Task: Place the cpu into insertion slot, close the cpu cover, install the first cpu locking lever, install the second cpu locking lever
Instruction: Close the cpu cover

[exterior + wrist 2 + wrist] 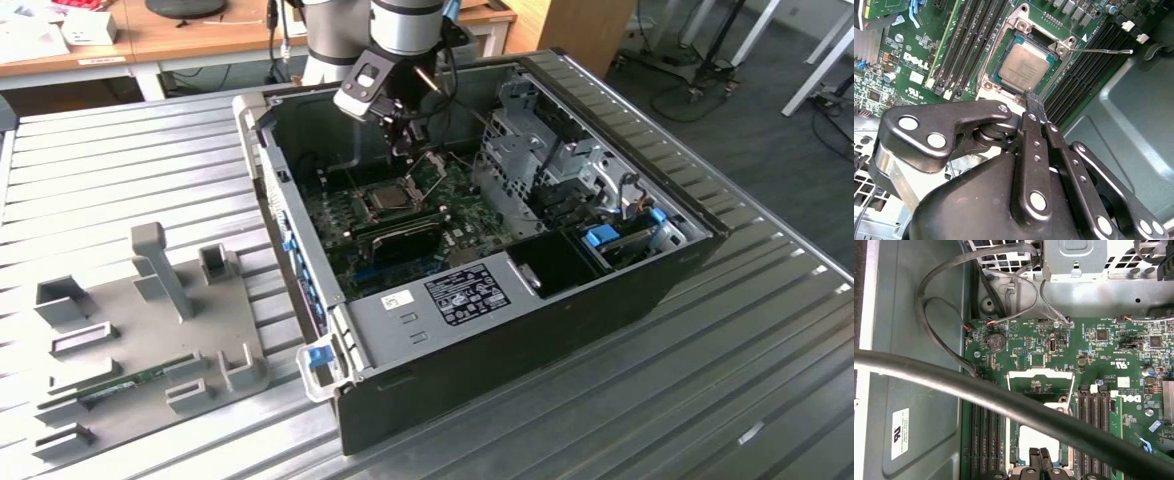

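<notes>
Grey metal chip (1024,67) lies flat in the socket (988,86), with your gripper (1031,97) closed and raised clear of it.

You can see in both wrist views that the gripper's two black fingers are pressed together, their tips in line with the rim of the chip but well above it. The cover (1040,373), a thin silvery frame, stands swung up off the socket, and green board shows through its window in the first wrist view. A thin metal lever (1104,51) sticks out from the socket's corner over the long black memory slots (1081,70). In the exterior view your arm reaches down into the open computer case (641,290), which lies on the ribbed metal tabletop (134,150). A grey tray (127,345) of fixtures sits at the exterior view's left.
</notes>
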Controlling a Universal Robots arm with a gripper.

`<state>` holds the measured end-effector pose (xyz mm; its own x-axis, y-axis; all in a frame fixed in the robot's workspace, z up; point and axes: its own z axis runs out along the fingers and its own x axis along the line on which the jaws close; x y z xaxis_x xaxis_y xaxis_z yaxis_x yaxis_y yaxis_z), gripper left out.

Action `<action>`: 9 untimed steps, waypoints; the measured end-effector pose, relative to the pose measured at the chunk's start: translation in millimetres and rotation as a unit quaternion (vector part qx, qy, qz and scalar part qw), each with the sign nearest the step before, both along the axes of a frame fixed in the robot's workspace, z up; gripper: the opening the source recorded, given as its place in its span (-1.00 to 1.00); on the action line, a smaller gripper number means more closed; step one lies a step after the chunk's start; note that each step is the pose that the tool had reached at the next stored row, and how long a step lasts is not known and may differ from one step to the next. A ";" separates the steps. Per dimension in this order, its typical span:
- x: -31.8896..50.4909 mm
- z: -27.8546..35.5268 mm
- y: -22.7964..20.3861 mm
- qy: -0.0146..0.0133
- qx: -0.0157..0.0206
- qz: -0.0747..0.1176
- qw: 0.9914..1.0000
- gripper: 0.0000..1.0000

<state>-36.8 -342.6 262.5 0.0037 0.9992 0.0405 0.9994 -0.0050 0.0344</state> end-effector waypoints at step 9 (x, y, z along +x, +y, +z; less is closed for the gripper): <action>8.5 0.0 0.0 0.000 0.000 0.000 1.000 -0.80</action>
